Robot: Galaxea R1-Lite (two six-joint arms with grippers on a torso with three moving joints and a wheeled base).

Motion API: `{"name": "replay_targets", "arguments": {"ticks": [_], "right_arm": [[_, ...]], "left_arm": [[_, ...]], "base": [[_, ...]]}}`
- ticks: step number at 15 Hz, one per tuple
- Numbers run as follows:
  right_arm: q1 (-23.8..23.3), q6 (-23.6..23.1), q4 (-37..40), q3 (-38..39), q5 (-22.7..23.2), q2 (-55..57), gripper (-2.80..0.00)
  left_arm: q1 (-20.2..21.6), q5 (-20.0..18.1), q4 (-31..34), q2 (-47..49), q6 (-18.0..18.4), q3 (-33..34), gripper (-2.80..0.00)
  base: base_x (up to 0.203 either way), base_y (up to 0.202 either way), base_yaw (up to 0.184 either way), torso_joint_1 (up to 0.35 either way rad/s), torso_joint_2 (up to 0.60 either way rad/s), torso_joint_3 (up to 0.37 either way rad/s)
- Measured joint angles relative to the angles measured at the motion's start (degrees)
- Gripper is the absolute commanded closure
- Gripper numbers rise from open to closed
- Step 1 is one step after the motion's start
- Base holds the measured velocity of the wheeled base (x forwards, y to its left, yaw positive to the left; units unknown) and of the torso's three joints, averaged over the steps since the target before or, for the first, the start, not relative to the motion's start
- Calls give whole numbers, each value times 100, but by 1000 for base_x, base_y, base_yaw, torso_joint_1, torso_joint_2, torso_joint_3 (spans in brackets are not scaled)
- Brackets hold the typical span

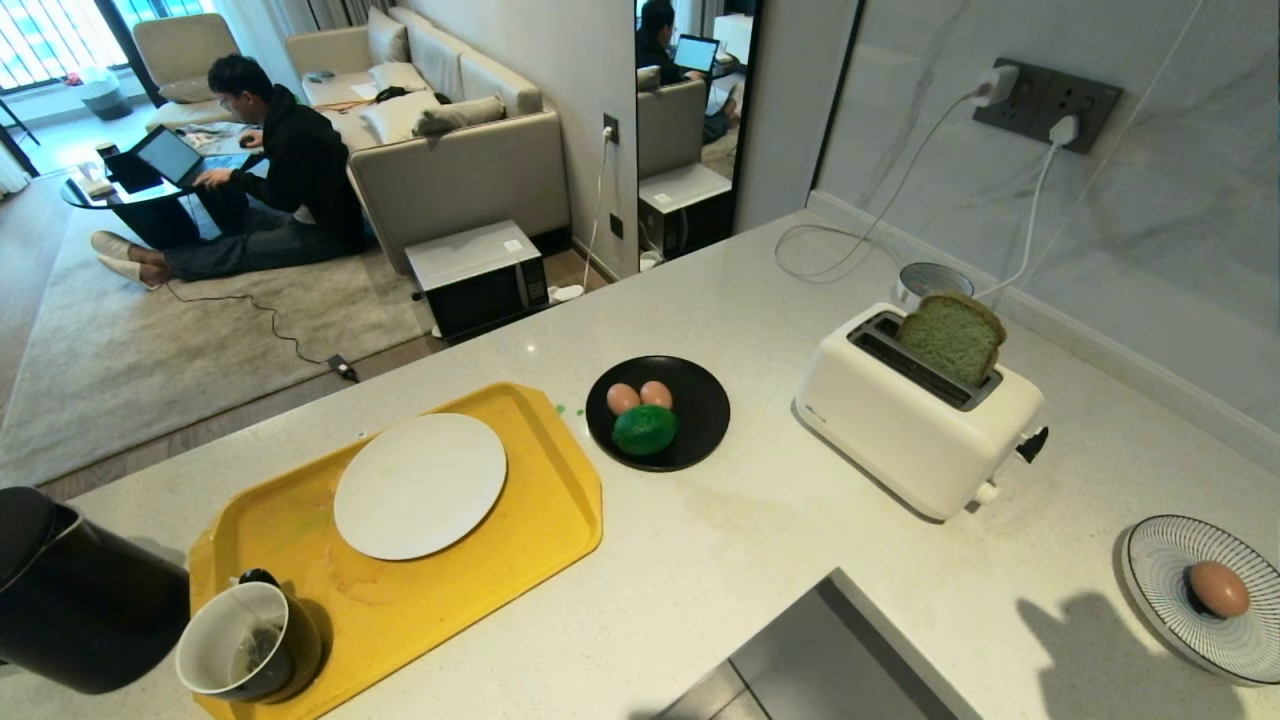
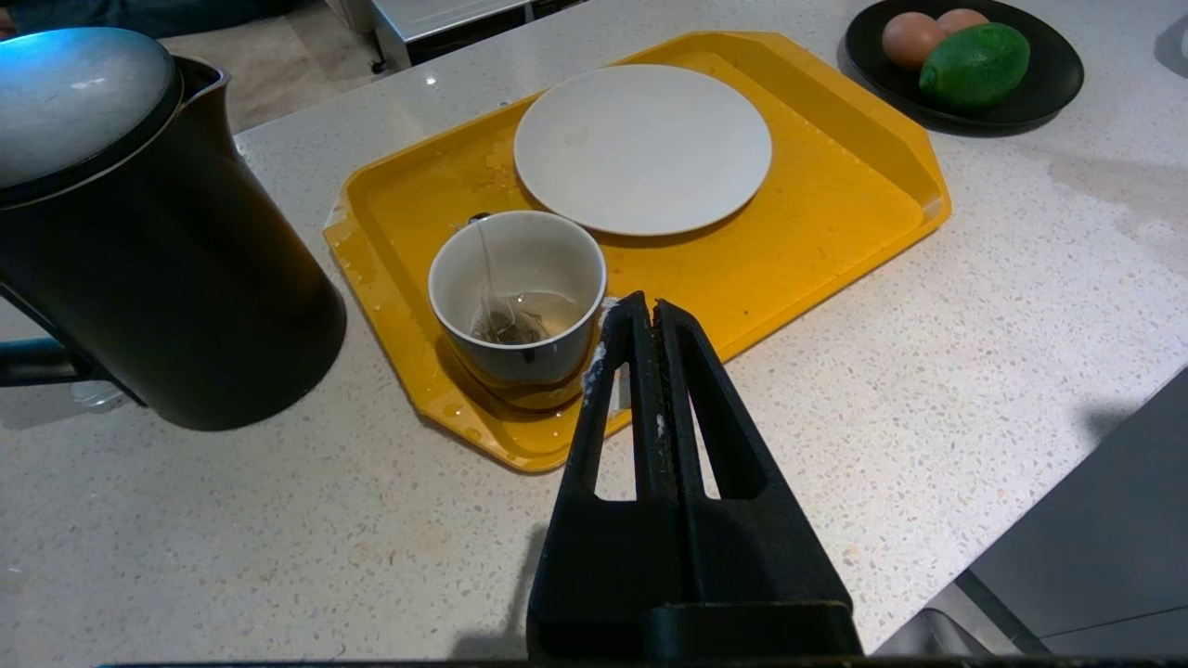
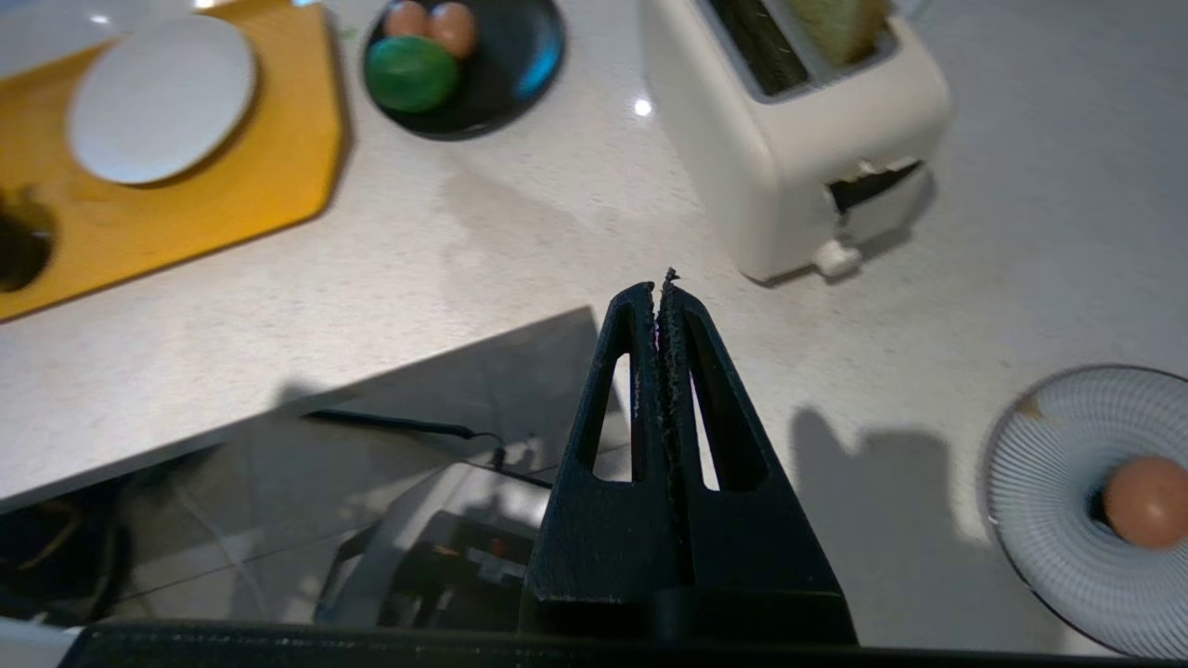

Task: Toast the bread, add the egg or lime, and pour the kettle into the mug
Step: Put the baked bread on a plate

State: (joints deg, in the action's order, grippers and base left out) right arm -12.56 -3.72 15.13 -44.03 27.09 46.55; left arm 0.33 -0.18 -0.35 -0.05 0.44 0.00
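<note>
Green, porous bread (image 1: 952, 338) stands half-raised in the glossy white toaster (image 1: 915, 425) at two o'clock on the speckled stone surface (image 1: 760, 530). Bumpy lime (image 1: 645, 429) shares a black dish (image 1: 700, 405) centrally. Smooth egg (image 1: 1217, 588) sits on a striped plate (image 1: 1160, 560) at four o'clock. Matte kettle (image 1: 75, 600) and round mug (image 1: 240, 645) lie at eight o'clock. Left pincer (image 2: 647, 311) and right pincer (image 3: 657, 295) are clenched, empty.
</note>
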Motion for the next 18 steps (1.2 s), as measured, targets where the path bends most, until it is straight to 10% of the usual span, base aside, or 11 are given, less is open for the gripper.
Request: {"name": "replay_targets", "arguments": {"ticks": [5,6,18], "right_arm": [[0,-352,-206,190,-1125,47,0],[0,-423,-209,207,-1287,58,-280],[32,-595,-974,813,-1253,190,-280]], "left_arm": [[5,1,0,0,0,0,0],[5,2,0,0,1,0,0],[2,0,-2,0,-2,0,0]], "base": [[0,0,0,0,0,0],[0,0,0,0,0,0],[0,0,0,0,0,0]]}}
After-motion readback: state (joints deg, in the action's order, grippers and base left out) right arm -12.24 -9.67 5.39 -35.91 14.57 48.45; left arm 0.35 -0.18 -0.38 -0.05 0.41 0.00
